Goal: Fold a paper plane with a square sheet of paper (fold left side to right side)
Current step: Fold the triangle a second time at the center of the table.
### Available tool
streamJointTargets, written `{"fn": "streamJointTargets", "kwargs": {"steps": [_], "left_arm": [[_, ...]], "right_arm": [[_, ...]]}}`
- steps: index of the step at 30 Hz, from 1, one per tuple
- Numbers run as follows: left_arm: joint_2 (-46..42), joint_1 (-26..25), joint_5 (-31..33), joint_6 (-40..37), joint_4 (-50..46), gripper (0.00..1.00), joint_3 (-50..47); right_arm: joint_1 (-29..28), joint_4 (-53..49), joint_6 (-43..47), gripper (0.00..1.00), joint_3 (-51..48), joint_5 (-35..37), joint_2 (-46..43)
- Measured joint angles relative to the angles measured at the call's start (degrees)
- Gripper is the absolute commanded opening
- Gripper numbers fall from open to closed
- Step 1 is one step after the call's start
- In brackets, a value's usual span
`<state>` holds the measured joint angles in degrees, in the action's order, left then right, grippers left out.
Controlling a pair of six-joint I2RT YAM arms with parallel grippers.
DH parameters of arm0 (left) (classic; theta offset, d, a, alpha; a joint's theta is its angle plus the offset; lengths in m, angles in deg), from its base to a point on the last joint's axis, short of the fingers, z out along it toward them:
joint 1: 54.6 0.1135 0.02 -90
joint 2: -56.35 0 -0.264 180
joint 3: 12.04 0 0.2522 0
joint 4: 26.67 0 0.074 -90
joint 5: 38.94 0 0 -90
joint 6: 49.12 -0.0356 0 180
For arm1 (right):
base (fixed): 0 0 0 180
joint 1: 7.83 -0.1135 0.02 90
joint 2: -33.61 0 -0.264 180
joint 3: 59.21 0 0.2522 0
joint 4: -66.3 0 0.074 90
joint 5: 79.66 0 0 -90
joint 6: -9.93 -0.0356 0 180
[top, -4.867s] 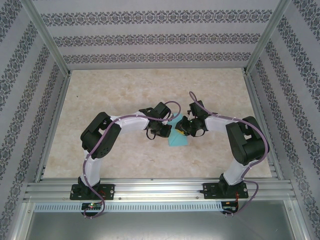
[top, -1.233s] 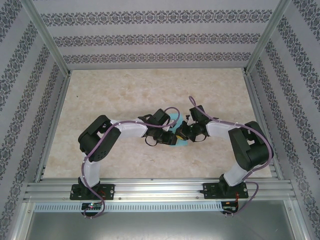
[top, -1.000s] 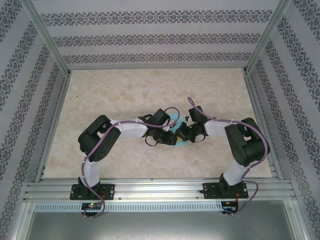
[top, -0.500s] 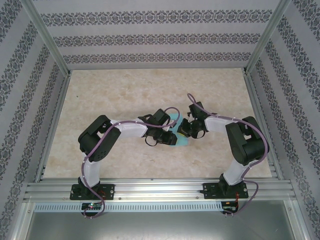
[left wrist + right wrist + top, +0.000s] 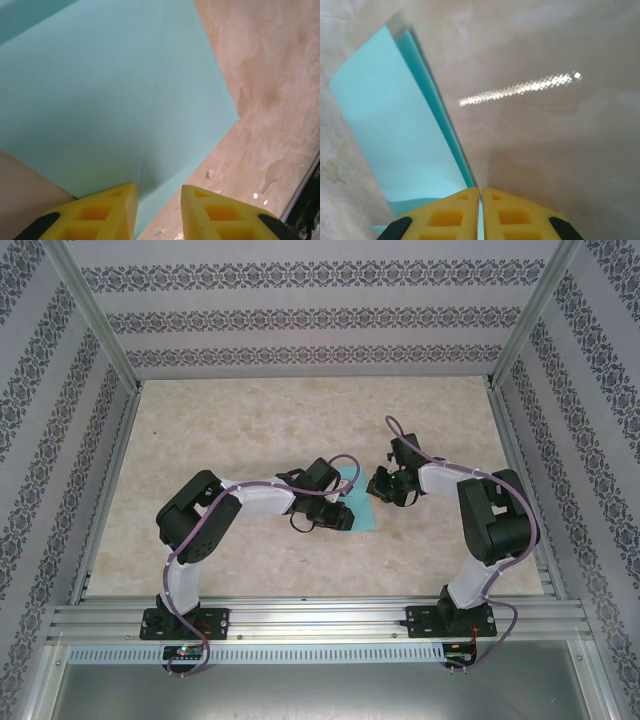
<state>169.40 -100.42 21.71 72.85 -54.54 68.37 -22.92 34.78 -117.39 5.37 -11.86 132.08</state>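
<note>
Marbled table [image 5: 250, 430]: left hand [image 5: 157, 200] spread, pinning square sheet of paper [image 5: 362, 517]; right hand [image 5: 480, 192] pressed together at folded edge (grip unclear). Crease firmly, edges aligned.

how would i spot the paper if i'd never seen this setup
Look at the middle of the beige marbled table. The thin light turquoise sheet of paper lies there, partly under the left gripper; nothing else on the pale surface is turquoise or creased.
</note>
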Motion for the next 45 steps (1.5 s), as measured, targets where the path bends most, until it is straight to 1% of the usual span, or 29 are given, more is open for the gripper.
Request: {"fn": "streamJointTargets", "kwargs": {"steps": [6, 9, 13, 16, 22, 31, 39, 45], "left_arm": [[0.0, 0.0, 0.0, 0.0, 0.1, 0.32, 0.0], [0.0, 0.0, 0.0, 0.0, 0.1, 0.32, 0.0], [0.0, 0.0, 0.0, 0.0, 0.2, 0.32, 0.0], [0.0, 0.0, 0.0, 0.0, 0.2, 0.32, 0.0], [0.0, 0.0, 0.0, 0.0, 0.2, 0.32, 0.0], [0.0, 0.0, 0.0, 0.0, 0.2, 0.32, 0.0], [-0.5, -0.1, -0.3, 0.0, 0.3, 0.32, 0.0], [-0.5, -0.1, -0.6, -0.4, -0.8, 0.32, 4.5]], "right_arm": [[-0.7, 0.4, -0.3, 0.13, -3.0, -2.7, -8.5], [-2.1, 1.1, -1.4, 0.13, -3.5, -4.6, -9.8], [-3.7, 3.1, -3.3, 0.13, -4.8, -6.1, -7.5], [-3.9, 4.1, -3.7, 0.13, -4.8, -6.4, -4.0], [-3.9, 3.3, -2.5, 0.13, -1.8, -5.4, 1.7], [-3.9, 0.8, -0.2, 0.13, -0.8, -3.6, 2.1], [-3.9, 0.5, 0.3, 0.1, -0.7, -3.6, 2.1], [-3.9, 0.6, 0.2, 0.1, -0.7, -3.6, 2.1]]}}
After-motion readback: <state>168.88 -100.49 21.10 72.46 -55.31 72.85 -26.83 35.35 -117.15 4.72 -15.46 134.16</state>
